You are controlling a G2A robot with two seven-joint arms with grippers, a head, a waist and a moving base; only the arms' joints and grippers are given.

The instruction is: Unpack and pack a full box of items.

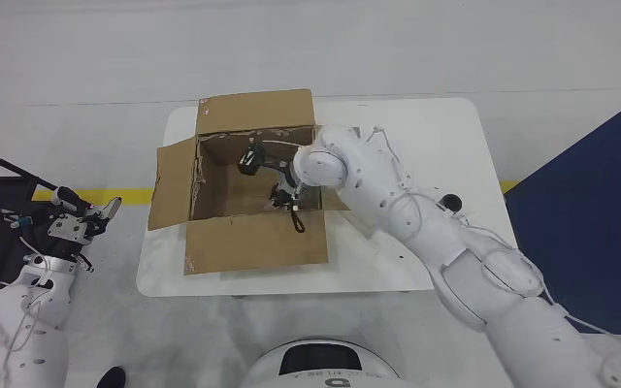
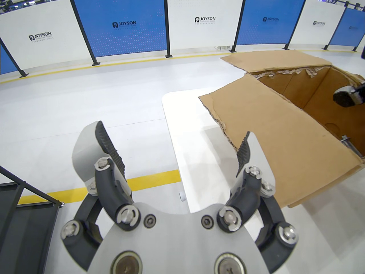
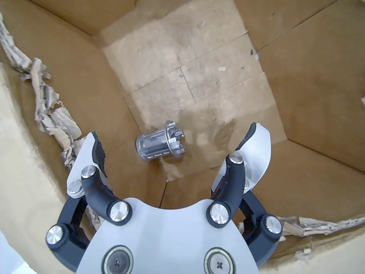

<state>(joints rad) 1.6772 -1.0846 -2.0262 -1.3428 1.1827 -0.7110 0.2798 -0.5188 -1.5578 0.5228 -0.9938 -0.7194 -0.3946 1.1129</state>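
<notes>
— What's around you?
— A white surface (image 1: 427, 145) stands on a pale floor with a yellow line (image 1: 126, 194). Blue and white fence panels (image 2: 199, 21) ring the floor, each printed with a dark logo and lettering.
— Where's the task's thing?
— Your cardboard box (image 1: 252, 247) stands open at centre-left of the top view, flaps spread, edges torn. A silver metal part (image 3: 159, 146) lies on its side on the box's bottom.
— And your claws?
— Your right claw (image 3: 176, 137) hangs inside the box over that part, spread wide. Your left claw (image 2: 173, 132) is at the top view's left edge, off the surface, also spread wide and holding nothing.
</notes>
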